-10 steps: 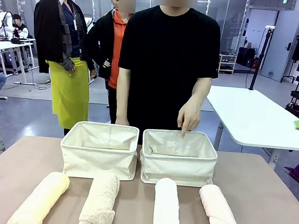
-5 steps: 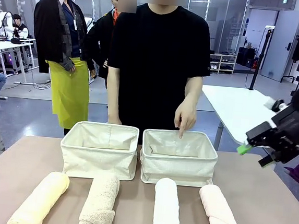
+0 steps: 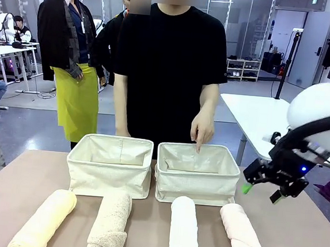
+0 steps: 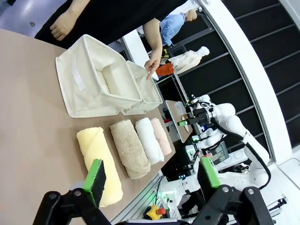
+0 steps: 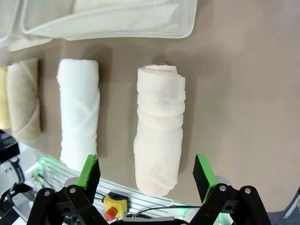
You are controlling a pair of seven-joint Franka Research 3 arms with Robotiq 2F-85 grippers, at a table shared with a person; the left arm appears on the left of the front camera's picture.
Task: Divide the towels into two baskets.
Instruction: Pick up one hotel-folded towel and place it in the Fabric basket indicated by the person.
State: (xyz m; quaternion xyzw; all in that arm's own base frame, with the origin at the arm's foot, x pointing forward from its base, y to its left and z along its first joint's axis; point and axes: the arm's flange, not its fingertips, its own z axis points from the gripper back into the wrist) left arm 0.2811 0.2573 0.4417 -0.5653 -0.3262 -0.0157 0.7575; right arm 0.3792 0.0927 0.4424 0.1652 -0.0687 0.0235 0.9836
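Observation:
Four rolled towels lie in a row at the near edge: pale yellow point(image 3: 43, 221), beige point(image 3: 110, 217), white point(image 3: 184, 232) and light pink point(image 3: 244, 237). Behind them stand two cream baskets, the left one point(image 3: 108, 179) and the right one point(image 3: 197, 187). A person's hand point(image 3: 202, 129) points a finger down into the right basket. My right gripper point(image 3: 260, 193) hangs open above the table, right of that basket and above the pink towel point(image 5: 159, 126). Its wrist view looks down on the pink and white point(image 5: 78, 112) rolls. My left gripper point(image 4: 152, 174) is open, high to the left of the yellow towel point(image 4: 98, 159), holding nothing.
The person in black stands at the far edge behind the baskets. Bare brown table point(image 3: 294, 227) lies to the right of the pink towel and left of the yellow one. A white table point(image 3: 269, 127) stands beyond, at the right.
My right arm has come in from the right and moved left and down towards the pink towel. The person has shifted slightly left, still pointing into the right basket.

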